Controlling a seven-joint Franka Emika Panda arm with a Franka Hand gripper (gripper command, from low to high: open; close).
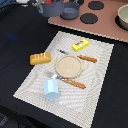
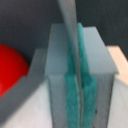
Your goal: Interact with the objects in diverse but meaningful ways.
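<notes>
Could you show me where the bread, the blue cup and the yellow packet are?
Golden-brown bread loaf [image 1: 40, 58]: exterior view, middle of its crust.
Light-blue cup [image 1: 51, 90]: exterior view, centre of its side wall.
Yellow rectangular packet [image 1: 80, 45]: exterior view, middle of its top face.

The gripper [image 2: 79, 75] fills most of the frame: two grey fingers [image 2: 59, 75] lined with teal pads [image 2: 72, 95], pressed close together with only a thin dark seam between them. A thin grey edge [image 2: 69, 17] runs up out of that seam, pinched between the pads; it belongs to the grey pot. Beside the gripper sits a red tomato [image 2: 10, 67], partly cut off by the frame.
</notes>
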